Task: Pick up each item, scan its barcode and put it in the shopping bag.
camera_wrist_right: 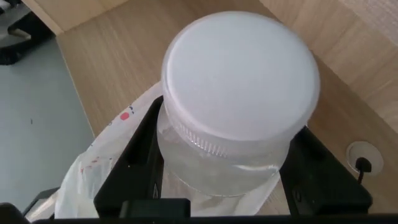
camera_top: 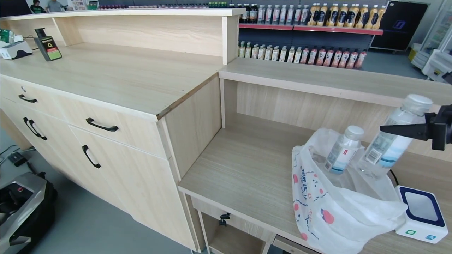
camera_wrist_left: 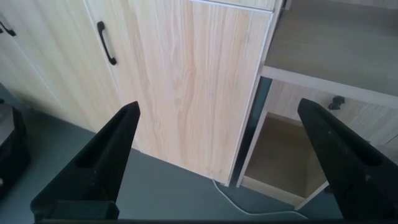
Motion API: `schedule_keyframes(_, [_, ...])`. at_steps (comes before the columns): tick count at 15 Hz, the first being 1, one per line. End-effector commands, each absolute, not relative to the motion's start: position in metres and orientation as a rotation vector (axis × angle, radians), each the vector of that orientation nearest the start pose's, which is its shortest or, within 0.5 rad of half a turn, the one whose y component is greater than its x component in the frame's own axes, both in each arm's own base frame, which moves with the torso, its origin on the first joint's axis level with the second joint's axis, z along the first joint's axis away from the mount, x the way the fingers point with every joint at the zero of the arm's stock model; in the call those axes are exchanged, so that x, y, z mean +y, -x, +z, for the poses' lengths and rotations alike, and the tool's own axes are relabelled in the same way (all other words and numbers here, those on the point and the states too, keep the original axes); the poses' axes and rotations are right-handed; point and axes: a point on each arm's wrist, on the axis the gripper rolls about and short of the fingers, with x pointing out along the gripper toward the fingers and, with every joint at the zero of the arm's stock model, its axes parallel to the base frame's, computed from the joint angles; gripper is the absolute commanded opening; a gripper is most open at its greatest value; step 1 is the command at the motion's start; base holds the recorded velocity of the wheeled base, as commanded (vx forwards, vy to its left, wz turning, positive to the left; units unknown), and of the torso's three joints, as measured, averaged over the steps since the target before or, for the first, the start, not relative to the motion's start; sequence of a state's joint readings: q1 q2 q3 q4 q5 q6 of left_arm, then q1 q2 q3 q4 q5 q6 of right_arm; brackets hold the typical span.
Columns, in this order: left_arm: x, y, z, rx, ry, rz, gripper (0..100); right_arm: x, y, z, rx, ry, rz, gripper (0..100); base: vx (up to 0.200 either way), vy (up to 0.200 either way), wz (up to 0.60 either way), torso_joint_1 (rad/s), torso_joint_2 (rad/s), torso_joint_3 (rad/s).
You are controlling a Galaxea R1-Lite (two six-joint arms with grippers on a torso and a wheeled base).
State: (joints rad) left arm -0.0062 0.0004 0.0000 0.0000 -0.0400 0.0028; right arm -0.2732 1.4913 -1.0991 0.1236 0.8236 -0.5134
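My right gripper [camera_top: 399,131] is shut on the neck of a clear water bottle [camera_top: 392,141] with a white cap [camera_wrist_right: 239,74]. The bottle hangs tilted, its lower end inside the mouth of the white shopping bag [camera_top: 328,208] with red prints. A second, smaller water bottle [camera_top: 343,150] stands leaning inside the bag. The bag rests on the low counter [camera_top: 240,165]. A white and blue barcode scanner [camera_top: 422,215] sits just right of the bag. My left gripper [camera_wrist_left: 217,162] is open and holds nothing, low in front of a wooden cabinet door [camera_wrist_left: 186,81].
A higher counter [camera_top: 106,77] with drawers stands to the left, carrying a dark pump bottle and a white device [camera_top: 14,49]. Shelves of drink bottles [camera_top: 300,53] run behind the counter. An open cubby [camera_wrist_left: 280,155] lies under the low counter.
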Motion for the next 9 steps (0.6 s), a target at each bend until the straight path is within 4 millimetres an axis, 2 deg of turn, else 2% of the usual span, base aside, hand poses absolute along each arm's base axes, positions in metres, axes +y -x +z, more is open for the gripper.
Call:
schedule_keyframes(1, [-0.001,0.023,0.076,0.001,-0.003,-0.046,100,-0.043,-0.273,0.224,0.353,0.246,0.725,0,0.0,0.0,0.0,0.0,0.0,0.0])
schedule_keyframes(5, [-0.001,0.023,0.076,0.001,-0.003,-0.046,100,-0.028,-0.29,0.202,0.315,0.315,0.905,0,0.0,0.0,0.0,0.0,0.0,0.0])
schedule_keyframes(9, [-0.001,0.023,0.076,0.001,-0.003,-0.046,100,-0.023,-0.311,0.18,0.245,0.299,1.043,0,0.0,0.0,0.0,0.0,0.0,0.0])
